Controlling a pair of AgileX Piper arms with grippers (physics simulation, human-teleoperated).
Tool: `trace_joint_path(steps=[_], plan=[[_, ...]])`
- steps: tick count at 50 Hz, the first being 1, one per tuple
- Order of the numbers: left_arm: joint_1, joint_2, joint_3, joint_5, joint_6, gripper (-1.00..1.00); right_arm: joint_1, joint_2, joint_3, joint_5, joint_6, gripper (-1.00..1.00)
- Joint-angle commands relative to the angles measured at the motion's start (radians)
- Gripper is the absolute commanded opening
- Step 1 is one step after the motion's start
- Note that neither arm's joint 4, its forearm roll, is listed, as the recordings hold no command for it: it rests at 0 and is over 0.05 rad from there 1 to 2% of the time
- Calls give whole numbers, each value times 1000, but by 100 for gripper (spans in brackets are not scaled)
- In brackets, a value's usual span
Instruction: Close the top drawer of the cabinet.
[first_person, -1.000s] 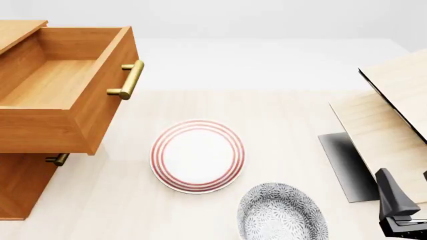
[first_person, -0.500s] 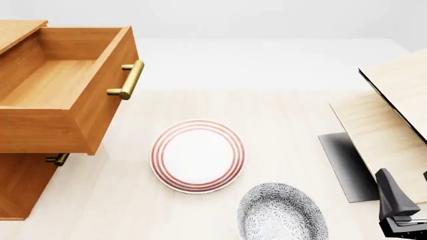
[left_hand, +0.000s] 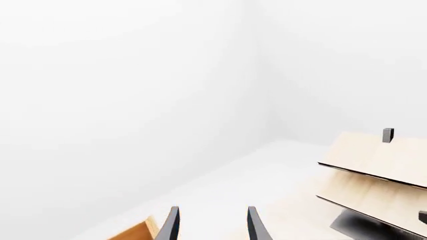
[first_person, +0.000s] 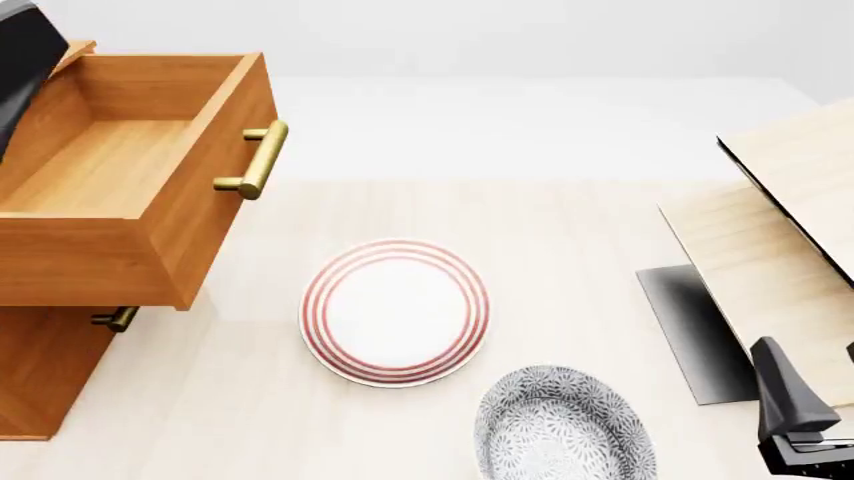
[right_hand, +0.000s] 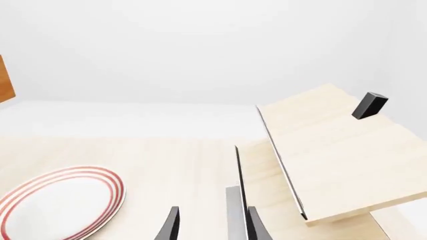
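Your top drawer (first_person: 127, 175) sat pulled well out of the cabinet (first_person: 40, 370) at the upper left of the front view, its inside bare wood, its brass handle (first_person: 256, 160) facing the middle of the frame. Below it, at the left edge, the lower drawer's handle (first_person: 115, 319) just peeked out from under the open box. A dark piece of your left arm (first_person: 24, 60) showed in the top left corner, above the drawer's back end. In its wrist view the left gripper (left_hand: 211, 225) had its two fingertips parted with only air between them, holding nothing, with a sliver of orange wood just beside one tip. Your right gripper (right_hand: 211, 225) also stood open and empty, fingers apart in its wrist view; in the front view its dark body sat at the lower right corner. The red-ringed plate (first_person: 394, 311) lay in the middle of the table (first_person: 561, 230), the grey patterned plate (first_person: 563, 425) near it at the bottom edge, the two close but apart. Pale boards (first_person: 787, 240) leaned at the right side over a dark base.
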Motion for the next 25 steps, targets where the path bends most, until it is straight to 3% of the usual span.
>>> trace_joint_path(steps=[1, 25], plan=[[-51, 84, -38, -12, 15, 100, 0, 0, 0, 0, 0, 100], [-114, 291, -78, -28, 28, 100, 0, 5, -2, -3, 0, 100]])
